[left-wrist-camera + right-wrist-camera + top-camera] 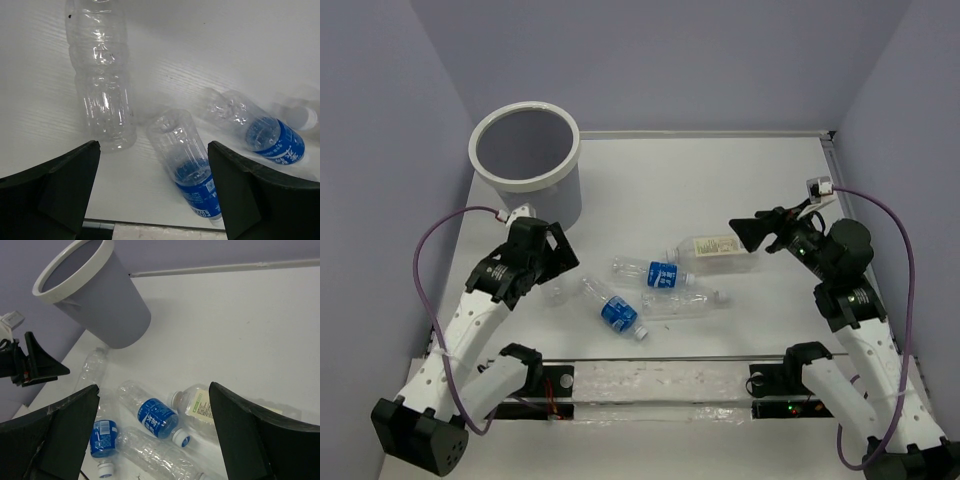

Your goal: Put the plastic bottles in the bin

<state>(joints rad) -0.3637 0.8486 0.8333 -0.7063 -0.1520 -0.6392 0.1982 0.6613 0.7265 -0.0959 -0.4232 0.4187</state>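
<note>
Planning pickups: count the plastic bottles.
5, lying clustered: beige-label bottle rightmost; far blue-label bottle beside it; near blue-label bottle; plain bottle right of that; second plain bottle by left gripper. None looks hidden.

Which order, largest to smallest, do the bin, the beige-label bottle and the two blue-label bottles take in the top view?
1. bin, by far.
2. beige-label bottle, slightly bulkier.
3. near blue-label bottle and far blue-label bottle: alike, unranked.

Left end effector (558,252) wide open, right end effector (750,234) open, both empty, pointing inward
</note>
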